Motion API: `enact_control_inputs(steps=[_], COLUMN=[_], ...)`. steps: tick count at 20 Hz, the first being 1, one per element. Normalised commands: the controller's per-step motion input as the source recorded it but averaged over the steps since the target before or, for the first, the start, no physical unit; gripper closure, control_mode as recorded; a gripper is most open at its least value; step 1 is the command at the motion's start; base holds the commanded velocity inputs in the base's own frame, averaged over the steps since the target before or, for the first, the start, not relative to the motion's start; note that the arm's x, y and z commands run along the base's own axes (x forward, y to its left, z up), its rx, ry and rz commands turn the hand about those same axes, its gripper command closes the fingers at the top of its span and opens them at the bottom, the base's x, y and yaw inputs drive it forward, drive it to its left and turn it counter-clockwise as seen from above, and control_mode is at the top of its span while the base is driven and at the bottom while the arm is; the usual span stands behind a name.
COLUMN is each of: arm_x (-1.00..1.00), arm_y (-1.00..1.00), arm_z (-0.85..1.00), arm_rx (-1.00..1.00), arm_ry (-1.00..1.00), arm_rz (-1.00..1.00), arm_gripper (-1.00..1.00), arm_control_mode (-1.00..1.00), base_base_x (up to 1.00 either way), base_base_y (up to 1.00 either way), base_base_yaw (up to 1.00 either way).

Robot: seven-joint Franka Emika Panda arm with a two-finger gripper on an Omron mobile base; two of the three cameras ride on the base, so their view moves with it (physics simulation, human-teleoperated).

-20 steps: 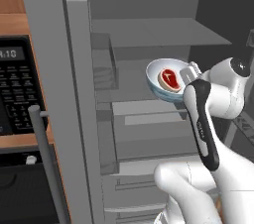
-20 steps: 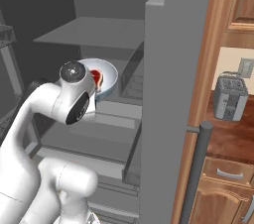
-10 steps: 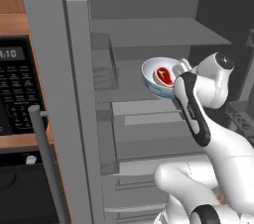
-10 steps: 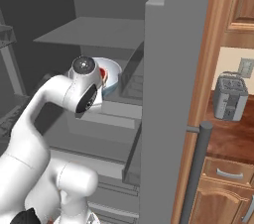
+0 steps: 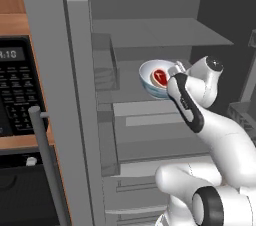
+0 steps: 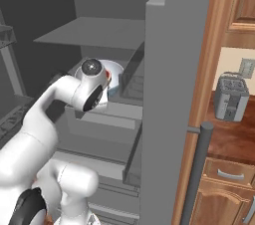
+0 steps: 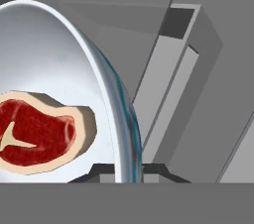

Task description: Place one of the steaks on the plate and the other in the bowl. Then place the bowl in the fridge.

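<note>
The bowl (image 5: 157,79) is hanging in the air inside the open fridge (image 5: 150,35), below the upper grey shelf (image 5: 160,32) and above the pale drawer fronts (image 5: 150,115). In the left base view it is sitting just past centre toward one o'clock, tipped a little so its white inside is facing the camera. One steak (image 5: 160,76) is lying inside it, red with a pale rim.

In the hand view the bowl (image 7: 59,69) is filling the nine o'clock half, its rim curving from twelve o'clock down to six o'clock, with a strip of blue outside showing along that edge. The steak (image 7: 39,134) is resting low in the basin, toward eight o'clock, its white bone mark pointing toward nine o'clock.

The gripper (image 7: 128,171) is clenching the bowl's rim: one dark finger is showing on the inner side and one on the outer side, at the six o'clock edge of the hand view. In the left base view the gripper (image 5: 173,72) is meeting the bowl at its three o'clock side.

In the right base view the bowl (image 6: 115,73) is peeking out past the arm's round joint, toward two o'clock of it, deep in the fridge (image 6: 164,94) cavity. The fridge door edge is standing upright at centre, and a toaster (image 6: 230,98) is sitting on the wooden counter toward three o'clock. A black oven panel (image 5: 15,90) is showing at nine o'clock in the left base view.
</note>
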Motion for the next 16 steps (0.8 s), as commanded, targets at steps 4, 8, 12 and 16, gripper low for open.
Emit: enact_control_inputs(steps=[4,8,12,16], arm_x=[0.28,0.24,0.27,0.32], arm_y=[0.0,0.0,0.0,0.0], arm_z=[-0.19,-0.13,-0.07,-0.06], arm_rx=[0.0,0.0,0.0,0.0], arm_ry=[0.0,0.0,0.0,0.0], arm_rz=[0.0,0.0,0.0,0.0], arm_gripper=[1.0,1.0,1.0,1.0], arm_control_mode=[-1.0,-1.0,-1.0,-1.0], base_base_x=[0.0,0.0,0.0,0.0], base_base_y=[0.0,0.0,0.0,0.0], base_base_yaw=[0.0,0.0,0.0,0.0])
